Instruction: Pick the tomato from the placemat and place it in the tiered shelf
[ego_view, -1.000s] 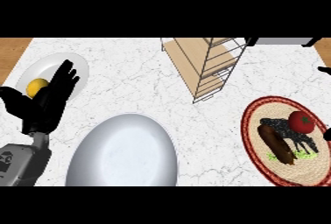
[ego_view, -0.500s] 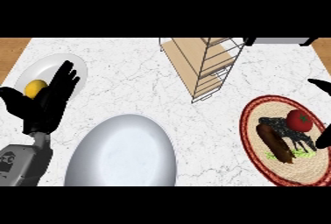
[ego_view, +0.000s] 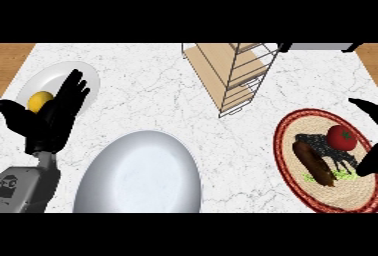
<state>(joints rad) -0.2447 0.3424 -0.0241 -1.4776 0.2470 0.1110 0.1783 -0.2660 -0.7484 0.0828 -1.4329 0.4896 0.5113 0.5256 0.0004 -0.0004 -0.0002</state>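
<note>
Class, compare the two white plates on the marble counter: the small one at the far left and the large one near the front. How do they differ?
The small white plate carries a yellow fruit; the large white plate shows nothing on it. The small plate is partly covered by the robot's open left hand; the large plate lies uncovered beside that hand. The small plate sits further back than the large one. Both are plain white ovals on the counter.

One tomato (ego_view: 342, 137). One placemat (ego_view: 295, 131). One tiered shelf (ego_view: 230, 75). Two white plates: a large one (ego_view: 139, 176), a small one (ego_view: 70, 80). One yellow fruit (ego_view: 40, 101). One brown sausage (ego_view: 313, 163). Two robot hands: left (ego_view: 52, 117), right (ego_view: 367, 161).
</note>
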